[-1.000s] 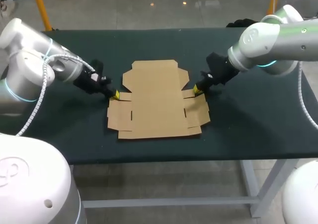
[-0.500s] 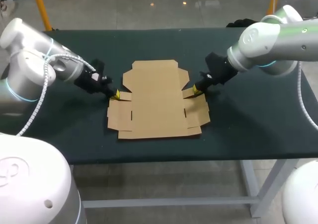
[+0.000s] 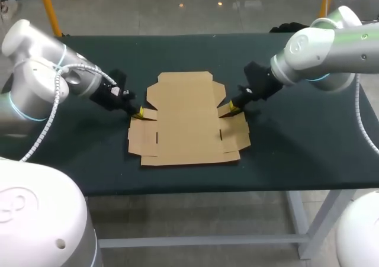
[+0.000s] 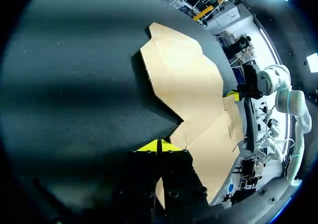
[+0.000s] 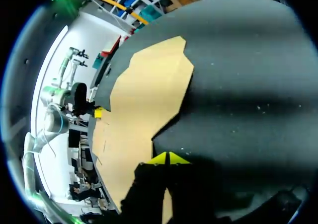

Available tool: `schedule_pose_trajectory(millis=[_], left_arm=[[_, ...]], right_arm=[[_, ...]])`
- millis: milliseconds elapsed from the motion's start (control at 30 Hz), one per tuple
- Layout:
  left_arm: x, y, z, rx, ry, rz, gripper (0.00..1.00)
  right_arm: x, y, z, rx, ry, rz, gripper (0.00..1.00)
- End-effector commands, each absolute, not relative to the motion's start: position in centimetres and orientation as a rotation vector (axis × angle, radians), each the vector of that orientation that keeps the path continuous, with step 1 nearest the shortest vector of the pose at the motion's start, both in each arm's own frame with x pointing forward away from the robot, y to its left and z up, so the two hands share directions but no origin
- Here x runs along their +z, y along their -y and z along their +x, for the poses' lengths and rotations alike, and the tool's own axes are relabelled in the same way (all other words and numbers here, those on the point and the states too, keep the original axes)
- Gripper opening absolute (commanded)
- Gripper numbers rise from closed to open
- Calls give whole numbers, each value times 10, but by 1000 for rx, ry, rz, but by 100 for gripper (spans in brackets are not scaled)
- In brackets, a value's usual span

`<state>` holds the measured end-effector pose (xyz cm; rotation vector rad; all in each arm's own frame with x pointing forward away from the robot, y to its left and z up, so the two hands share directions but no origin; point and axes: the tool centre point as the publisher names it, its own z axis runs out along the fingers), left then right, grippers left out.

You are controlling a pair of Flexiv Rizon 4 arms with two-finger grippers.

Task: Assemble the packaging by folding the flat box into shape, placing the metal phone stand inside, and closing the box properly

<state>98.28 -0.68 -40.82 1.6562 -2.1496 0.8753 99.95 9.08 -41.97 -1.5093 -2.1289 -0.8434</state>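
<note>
On the tabletop (image 3: 296,148) the flat box (image 3: 183,116) looks light and bendy, best worked at its side flaps (image 3: 149,114), where left hand (image 3: 139,112) and right hand (image 3: 232,106) sit, both pinched closed

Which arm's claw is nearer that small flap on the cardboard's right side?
Right. The right gripper pinches the right side flap; the left gripper is across the flat box, pinching the left side flap.

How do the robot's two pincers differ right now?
The left pincer comes in from the left and meets the cardboard box at its left flap. The right pincer comes in from the right and meets the right flap. Both pincers are shut, with their yellow tips together at a flap's edge.
</note>
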Motion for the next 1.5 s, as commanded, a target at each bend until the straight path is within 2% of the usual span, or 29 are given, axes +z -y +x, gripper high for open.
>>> schedule_pose_trajectory(millis=[33, 1500], left_arm=[[-403, 10, 977, 870, 2161, 1675, 0], [-390, 31, 974, 829, 2233, 1753, 0]], right_arm=[[-417, -93, 998, -839, 2135, -1517, 0], [-404, -108, 986, -793, 2146, -1663, 0]])
